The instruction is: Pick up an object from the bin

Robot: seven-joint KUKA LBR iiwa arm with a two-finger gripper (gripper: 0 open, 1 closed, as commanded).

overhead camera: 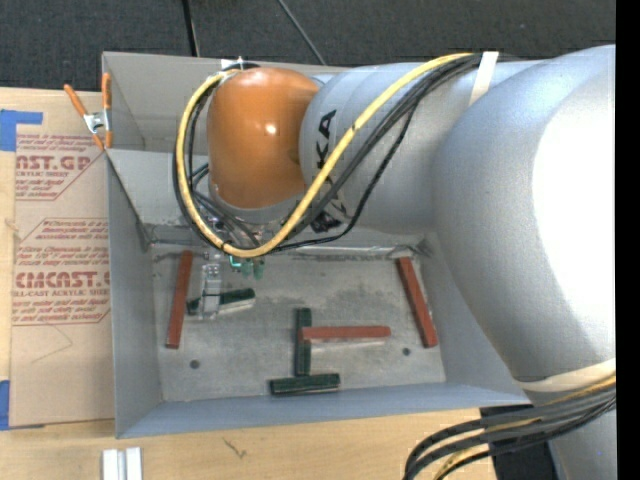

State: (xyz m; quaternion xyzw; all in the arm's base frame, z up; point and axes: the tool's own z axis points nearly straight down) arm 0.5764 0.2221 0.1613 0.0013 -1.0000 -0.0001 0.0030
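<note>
Single arm reaches in from the right of the camera view and is down inside the grey metal bin (128, 298), over the left half of the floor. The orange dome-shaped wrist cover (255, 133) and a looped yellow cable (188, 158) sit above the tool and hide its upper part. The gripper (212, 290) is low over the floor, near the back-left corner. How far it is open: cannot tell from this angle. Whether it has anything in its grasp: cannot tell either. The closest thing is a small dark green block (238, 295), flat on the floor just beside the gripper toward the view's right, with a pale shiny piece (235, 308) right under it in the view. Contact between block and gripper cannot be made out. A long red-brown flat bar (179, 300) lies just left of the gripper, running front to back. A second red-brown bar (417, 301) lies along the floor's right edge, well apart. A third red-brown bar (346, 335) lies crosswise near centre, its left end at a dark green bar (301, 340). Another dark green bar (304, 385) lies crosswise by the front wall, and the two appear to meet in a T.
</note>
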